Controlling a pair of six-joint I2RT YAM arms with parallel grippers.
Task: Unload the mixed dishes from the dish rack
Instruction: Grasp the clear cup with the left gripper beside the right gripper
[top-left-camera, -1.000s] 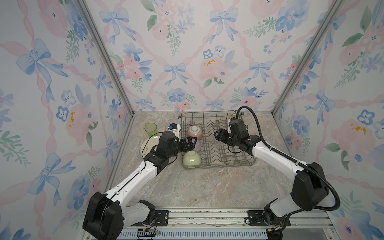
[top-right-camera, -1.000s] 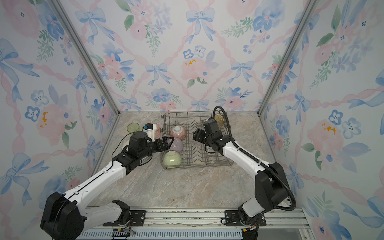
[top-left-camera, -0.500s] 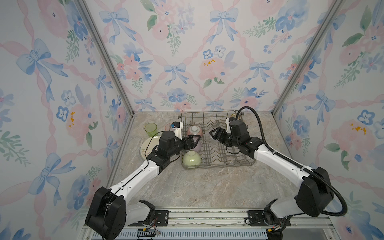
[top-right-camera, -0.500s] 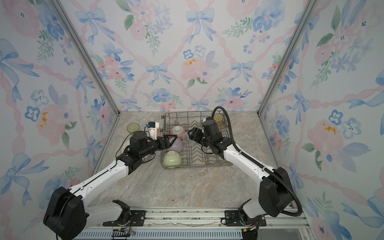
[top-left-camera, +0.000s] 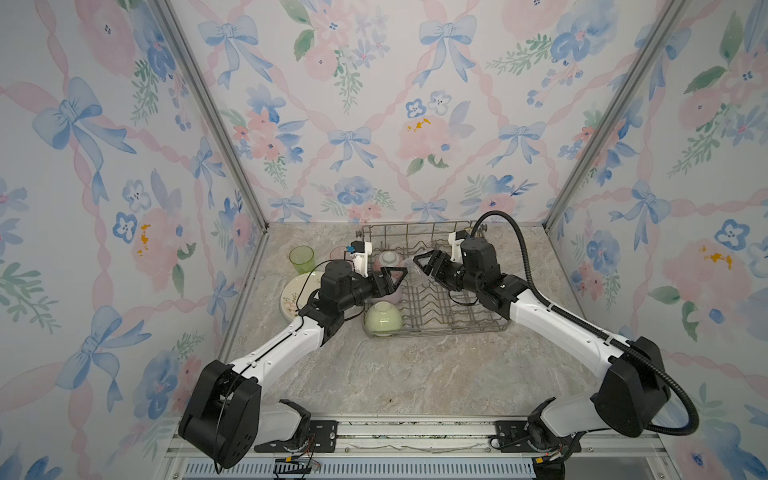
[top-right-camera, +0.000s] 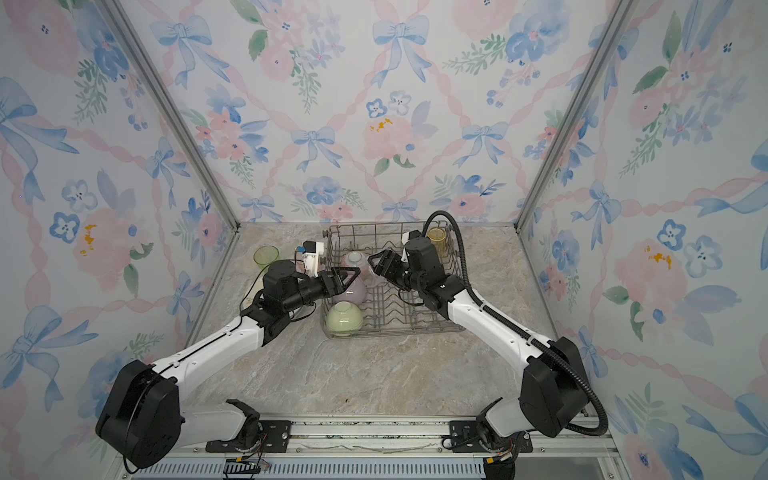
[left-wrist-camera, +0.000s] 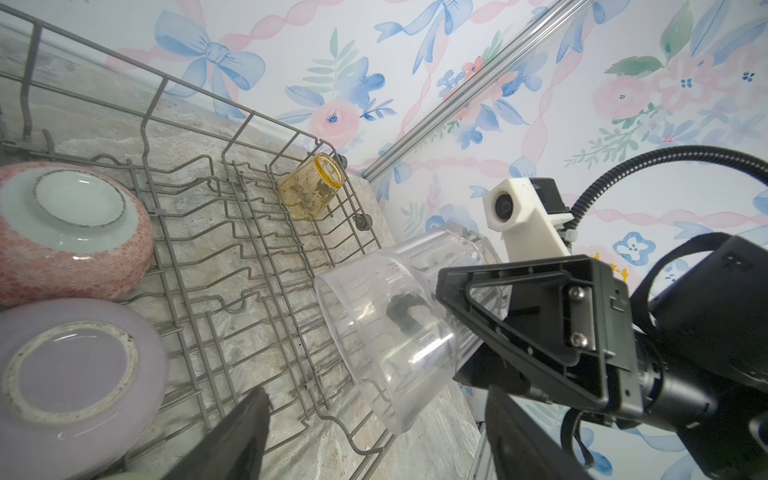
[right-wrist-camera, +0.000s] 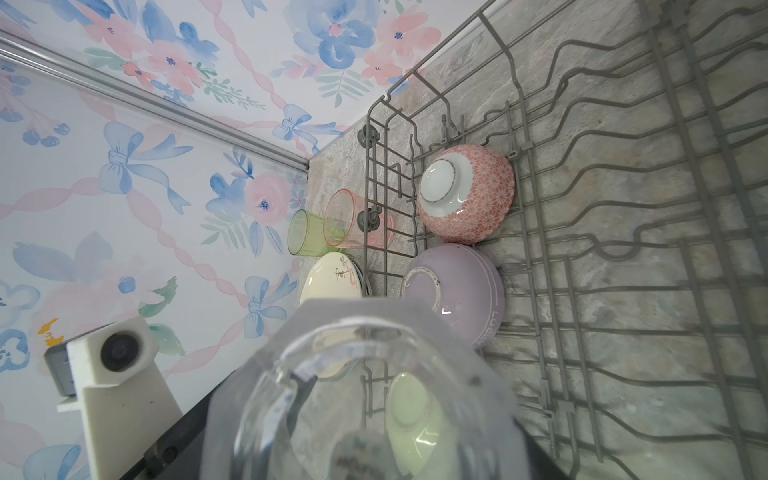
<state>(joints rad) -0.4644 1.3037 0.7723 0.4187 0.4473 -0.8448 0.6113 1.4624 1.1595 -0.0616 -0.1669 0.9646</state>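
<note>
The plates (top-left-camera: 291, 297), green tumbler (top-left-camera: 301, 258) and pink tumbler (right-wrist-camera: 340, 220) are set on the table (top-left-camera: 415, 374) by the left edge of the dish rack (top-left-camera: 457, 328) — a clear tumbler (left-wrist-camera: 386, 332) is gripped by the right gripper (top-left-camera: 428, 264) over the rack, the left gripper (top-left-camera: 395, 277) open-jawed near it — while pink bowl (top-left-camera: 389, 259), lilac bowl (top-right-camera: 353, 291), green bowl (top-left-camera: 383, 318) and amber tumbler (left-wrist-camera: 311, 187) are left inside.

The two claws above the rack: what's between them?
A clear tumbler, gripped by the right gripper and pointing toward the open left gripper; clearest in the left wrist view.

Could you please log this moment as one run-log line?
step: likely handover | right gripper: shut on clear tumbler over dish rack | left gripper: open, facing it | in rack: pink bowl, lilac bowl, green bowl, amber tumbler
</note>
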